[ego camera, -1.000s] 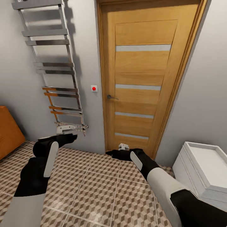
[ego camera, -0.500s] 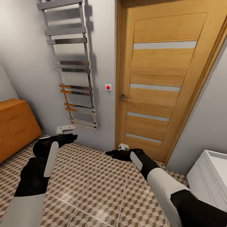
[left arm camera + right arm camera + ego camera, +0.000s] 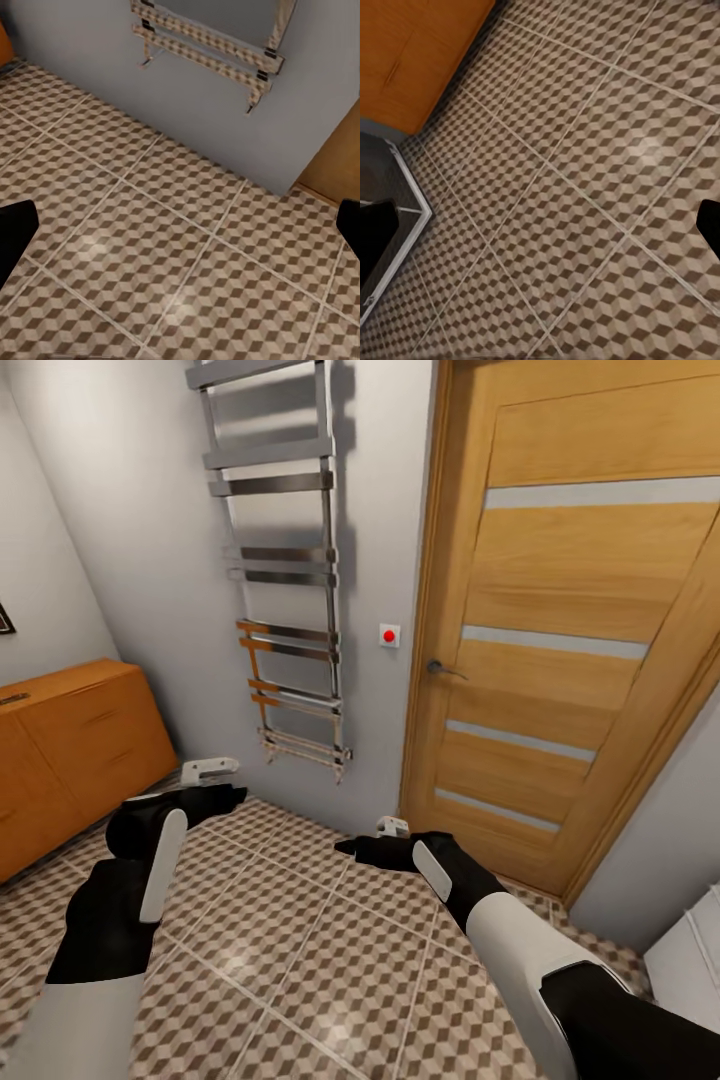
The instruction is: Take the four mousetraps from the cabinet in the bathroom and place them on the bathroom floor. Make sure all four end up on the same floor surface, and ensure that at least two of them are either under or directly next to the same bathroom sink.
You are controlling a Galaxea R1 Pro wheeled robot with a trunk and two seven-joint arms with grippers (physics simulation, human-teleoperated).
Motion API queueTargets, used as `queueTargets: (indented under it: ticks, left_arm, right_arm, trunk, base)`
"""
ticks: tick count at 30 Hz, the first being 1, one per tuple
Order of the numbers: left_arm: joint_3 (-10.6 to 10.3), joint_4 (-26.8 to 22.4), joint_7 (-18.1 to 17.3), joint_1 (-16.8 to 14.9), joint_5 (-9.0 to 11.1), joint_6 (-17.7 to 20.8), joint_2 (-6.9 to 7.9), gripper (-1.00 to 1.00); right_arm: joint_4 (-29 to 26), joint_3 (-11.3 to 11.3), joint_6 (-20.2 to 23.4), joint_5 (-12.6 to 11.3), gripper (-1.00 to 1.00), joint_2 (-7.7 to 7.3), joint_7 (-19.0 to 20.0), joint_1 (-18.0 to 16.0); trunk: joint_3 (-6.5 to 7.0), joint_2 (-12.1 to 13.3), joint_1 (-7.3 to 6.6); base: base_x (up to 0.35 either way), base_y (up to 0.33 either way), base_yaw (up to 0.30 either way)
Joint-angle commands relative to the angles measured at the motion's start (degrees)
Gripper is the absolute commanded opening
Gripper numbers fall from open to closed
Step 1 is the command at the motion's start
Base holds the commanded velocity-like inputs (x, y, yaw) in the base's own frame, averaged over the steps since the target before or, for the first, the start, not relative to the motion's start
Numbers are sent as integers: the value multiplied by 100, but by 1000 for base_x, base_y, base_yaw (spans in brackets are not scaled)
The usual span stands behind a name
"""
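Note:
The orange-brown cabinet (image 3: 70, 750) with slot-handled drawers stands against the left wall; its corner also shows in the right wrist view (image 3: 412, 52). A mousetrap is partly in view on top of the cabinet. The cube-patterned bathroom floor (image 3: 300, 960) spreads below both arms. My left gripper (image 3: 222, 780) is held out over the floor near the cabinet, open and empty, its fingertips (image 3: 15, 232) far apart in the left wrist view. My right gripper (image 3: 368, 837) hovers over the tiles in front of the door, also open and empty, with its fingertips (image 3: 375, 232) at the frame's edges.
A chrome towel rail (image 3: 285, 590) hangs on the grey wall ahead. A wooden door (image 3: 580, 610) with a red button (image 3: 389, 635) beside it is at the right. A white unit's corner (image 3: 690, 960) shows at the lower right. A grey, pale-framed panel (image 3: 397, 187) lies beside the cabinet.
The camera has turned left: door and towel rail slid right in the picture, the cabinet came into fuller view, the white unit nearly left it. Both arms keep their pose.

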Motion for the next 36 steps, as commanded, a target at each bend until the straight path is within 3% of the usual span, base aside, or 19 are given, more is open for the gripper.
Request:
queueTargets:
  ticks: [1, 20, 36]
  left_arm:
    - [-9, -5, 51, -5, 59, 23, 2, 100]
    - [-48, -5, 52, -7, 59, 23, 2, 100]
    - [-50, 3, 44, -9, 59, 23, 2, 100]
  right_arm:
    - [-3, 7, 20, -2, 100, 0, 6, -6]
    - [-1, 20, 20, 5, 100, 0, 6, -5]
    - [3, 26, 21, 17, 100, 0, 6, -5]
  trunk:
    - [-17, -13, 4]
    - [-97, -13, 4]
    - [-156, -13, 4]
  base:
    - [19, 0, 263]
    - [16, 1, 264]
    - [105, 75, 265]
